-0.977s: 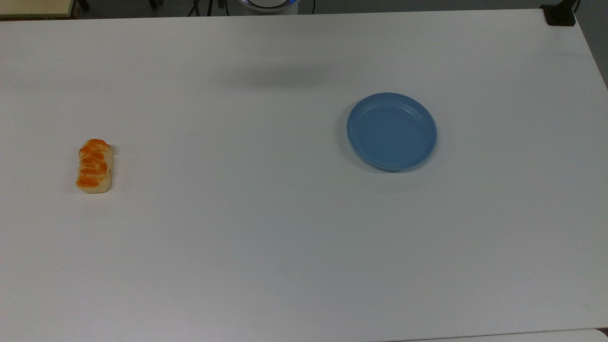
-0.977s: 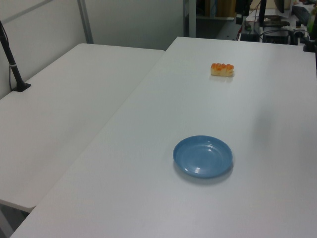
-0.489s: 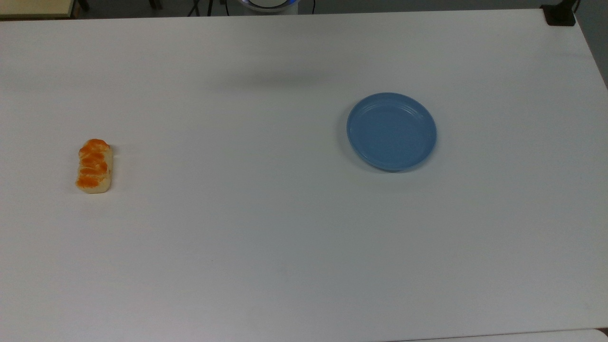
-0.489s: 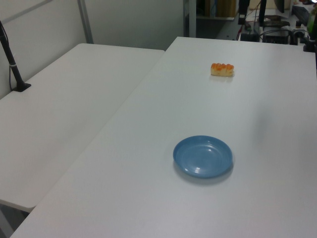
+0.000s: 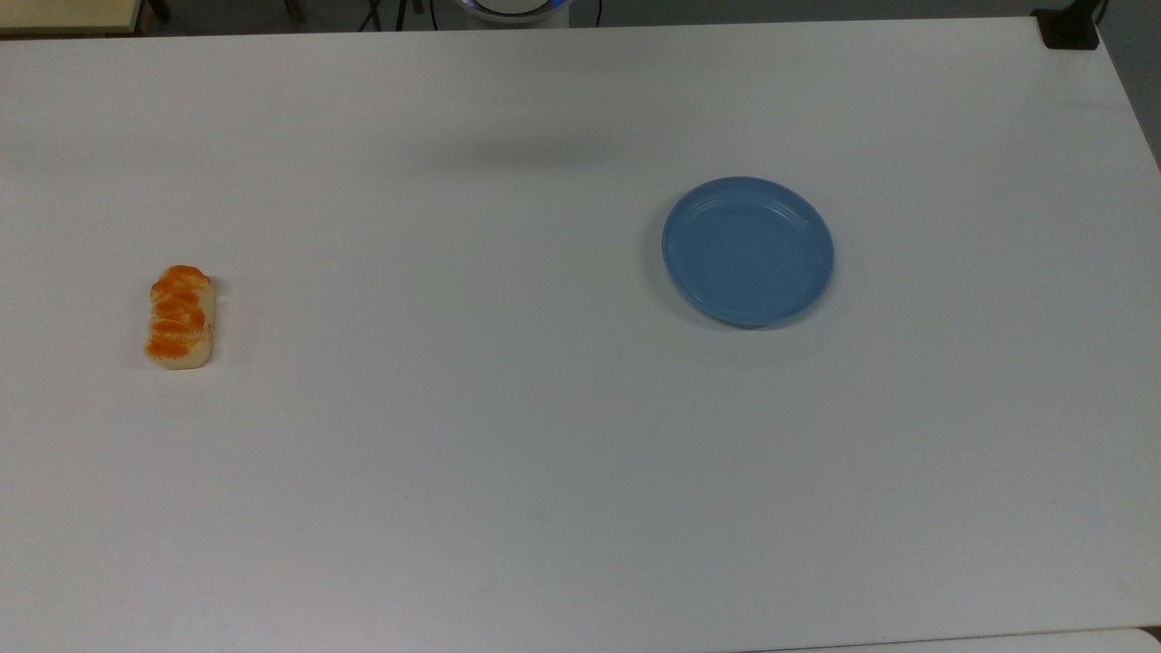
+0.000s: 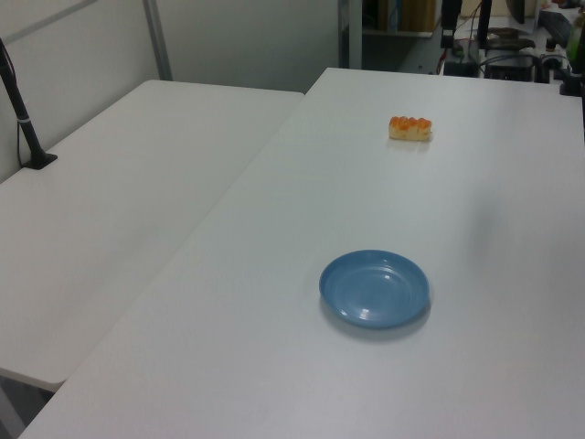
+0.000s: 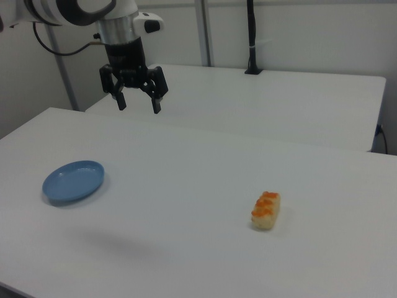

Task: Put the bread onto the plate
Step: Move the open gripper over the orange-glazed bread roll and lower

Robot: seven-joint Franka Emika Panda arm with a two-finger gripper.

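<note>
Start: while we are watching the table point(image 5: 544, 435), nothing on it is shifting against the pictures from a second ago and half a second ago; bread and plate are sitting exactly where they were.

Bread: we are seeing the braided bun point(image 5: 180, 316) lying flat on the bare white tabletop, far over at the top view's left, its orange-brown segments facing up and its long axis running up and down the top view. In the right view the bun point(image 7: 265, 210) is sitting toward the right view's lower right.

Plate: the round light-blue plate point(image 5: 747, 251) is waiting well apart from the bread, right of centre in the top view, with nothing on it. The left view is showing the plate point(image 6: 374, 288) near the camera and the bun point(image 6: 409, 128) far behind it.

Gripper: in the right view we are catching the gripper point(image 7: 136, 102) hanging high above the table, pointing down, its two black fingers point(image 7: 156, 99) spread wide apart with nothing between them. It is hovering nearer the plate's side point(image 7: 72, 181) than the bread's.

Shadow: a soft dark smudge point(image 5: 535, 150) is lying on the tabletop toward the top view's upper middle, and it is barely differing from the earlier top views.

Meaning: we are judging that the task is not yet under way; the bread is untouched, and the arm is needing to travel across to it, descend and close across its narrow width before any carry to the plate.
</note>
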